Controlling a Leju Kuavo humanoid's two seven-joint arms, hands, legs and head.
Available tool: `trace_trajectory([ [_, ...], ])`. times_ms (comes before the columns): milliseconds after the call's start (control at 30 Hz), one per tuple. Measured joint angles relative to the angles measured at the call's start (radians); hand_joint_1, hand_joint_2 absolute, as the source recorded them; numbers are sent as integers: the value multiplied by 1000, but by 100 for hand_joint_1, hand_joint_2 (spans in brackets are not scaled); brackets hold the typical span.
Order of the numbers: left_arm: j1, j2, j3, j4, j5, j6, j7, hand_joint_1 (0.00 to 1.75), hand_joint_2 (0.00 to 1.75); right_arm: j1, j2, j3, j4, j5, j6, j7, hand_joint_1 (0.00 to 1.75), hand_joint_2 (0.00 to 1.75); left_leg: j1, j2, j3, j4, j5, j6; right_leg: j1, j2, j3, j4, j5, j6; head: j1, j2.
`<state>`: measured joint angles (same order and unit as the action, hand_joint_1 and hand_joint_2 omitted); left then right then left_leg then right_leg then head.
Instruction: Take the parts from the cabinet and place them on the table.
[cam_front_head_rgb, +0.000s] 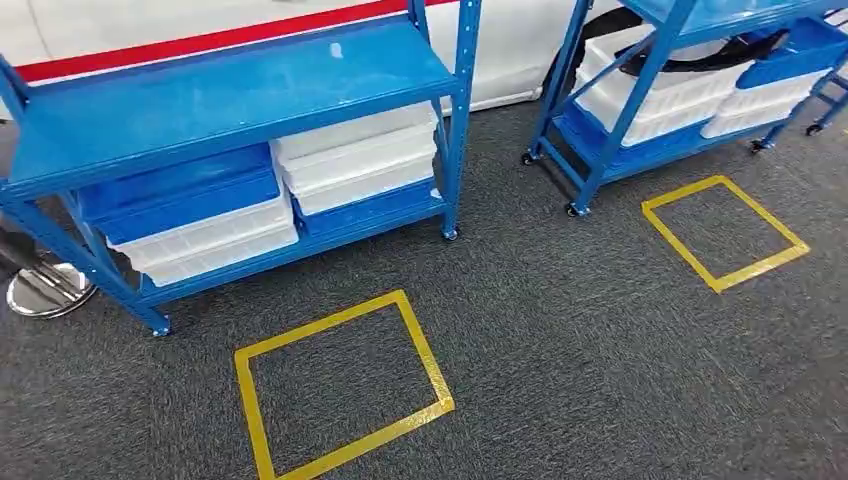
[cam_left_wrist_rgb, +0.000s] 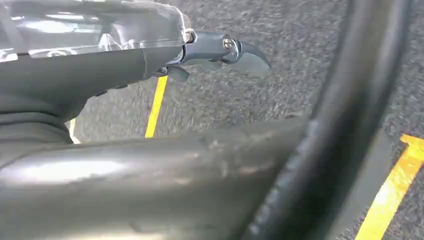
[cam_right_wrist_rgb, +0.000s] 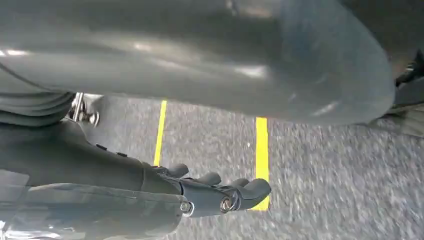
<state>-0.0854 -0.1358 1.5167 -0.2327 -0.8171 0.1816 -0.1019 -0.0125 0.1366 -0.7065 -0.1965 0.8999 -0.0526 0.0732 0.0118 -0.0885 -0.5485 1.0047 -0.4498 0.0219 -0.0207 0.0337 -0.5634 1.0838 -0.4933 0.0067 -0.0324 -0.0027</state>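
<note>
Both hands hang empty: left hand (cam_left_wrist_rgb: 220, 52) and right hand (cam_right_wrist_rgb: 220, 192), fingers loosely extended; trays (cam_front_head_rgb: 355, 160) shelved at eleven o'clock (no table visible).

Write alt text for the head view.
Two blue shelving racks on wheels stand on grey carpet, their low shelves stacked with white bins and blue bins. Two yellow tape squares mark the floor, one before each rack.
</note>
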Motion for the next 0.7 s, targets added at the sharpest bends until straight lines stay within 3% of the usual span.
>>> trace_trajectory([
  [33,-1,0,0,0,0,0,0,0,0,4,-2,0,0,0,0,0,0,0,1,-9,-5,1,0,-5,-3,56,19,-50,2,-4,0,0],
  [100,-5,0,0,0,0,0,0,0,0,2,-2,0,0,1,0,0,0,0,1,-30,-15,7,2,-22,2,38,19,-59,2,-5,0,0],
  [167,2,0,0,0,0,0,0,0,0,-5,-2,0,0,2,0,0,0,0,3,-53,-21,-1,7,-37,7,19,23,-62,4,-16,0,0],
  [200,2,1,0,0,-1,-1,-2,0,0,-6,-2,0,0,2,0,0,0,0,3,-29,-20,7,1,-40,-3,2,27,-75,12,-27,0,0],
  [233,2,0,0,1,-1,-2,-3,0,0,-4,-2,0,0,2,0,-1,0,0,-1,35,-29,29,-17,-43,-1,-8,29,-78,12,-33,0,0],
  [267,-1,0,0,1,-1,-3,-3,0,0,-1,-2,0,0,2,0,-2,0,0,0,66,-57,88,-57,-45,2,-24,29,-78,11,-41,0,0],
  [333,-6,1,0,1,-2,-3,-5,0,0,4,-2,0,0,2,0,-2,0,0,2,77,-134,251,-135,-51,9,-57,29,-78,9,-45,0,0],
  [367,-6,1,0,1,-2,-3,-6,0,0,3,-3,0,0,2,0,-2,0,0,2,79,-158,304,-148,-53,10,-72,27,-77,8,-46,0,0],
  [400,-3,1,0,1,-2,-3,-8,0,0,3,-3,0,0,2,0,-2,0,0,2,81,-158,309,-137,-53,11,-86,27,-77,7,-45,0,0],
  [433,-1,1,0,1,-3,-3,-10,0,0,1,-2,0,0,2,0,-3,0,0,2,83,-133,266,-106,-52,12,-99,29,-77,5,-45,0,0],
  [467,1,1,0,1,-3,-3,-10,0,0,1,-2,0,0,2,0,-4,0,0,1,90,-91,189,-66,-49,12,-111,33,-77,3,-43,0,0],
  [500,0,1,0,1,-4,-3,-12,0,0,0,-2,0,0,2,0,-4,0,0,0,111,-34,87,-23,-44,13,-125,38,-77,1,-40,0,0],
  [533,-1,1,0,1,-4,-3,-13,0,0,0,-2,0,0,2,0,-4,0,0,-3,155,3,19,-12,-36,16,-137,42,-77,-2,-37,0,0],
  [567,-5,1,0,1,-4,-3,-14,0,0,0,-2,0,0,2,0,-3,0,0,-14,168,5,6,-17,-27,23,-146,42,-72,-7,-29,0,0],
  [667,3,2,0,1,-3,0,-15,0,0,-10,-2,0,0,5,0,-2,0,0,-15,133,-5,7,-14,-15,20,-171,48,-77,-7,-18,0,0],
  [700,3,2,0,1,-3,0,-15,0,0,-14,-2,0,0,5,0,-2,0,0,-6,121,5,-5,-6,-5,24,-174,53,-77,-11,-8,0,0],
])
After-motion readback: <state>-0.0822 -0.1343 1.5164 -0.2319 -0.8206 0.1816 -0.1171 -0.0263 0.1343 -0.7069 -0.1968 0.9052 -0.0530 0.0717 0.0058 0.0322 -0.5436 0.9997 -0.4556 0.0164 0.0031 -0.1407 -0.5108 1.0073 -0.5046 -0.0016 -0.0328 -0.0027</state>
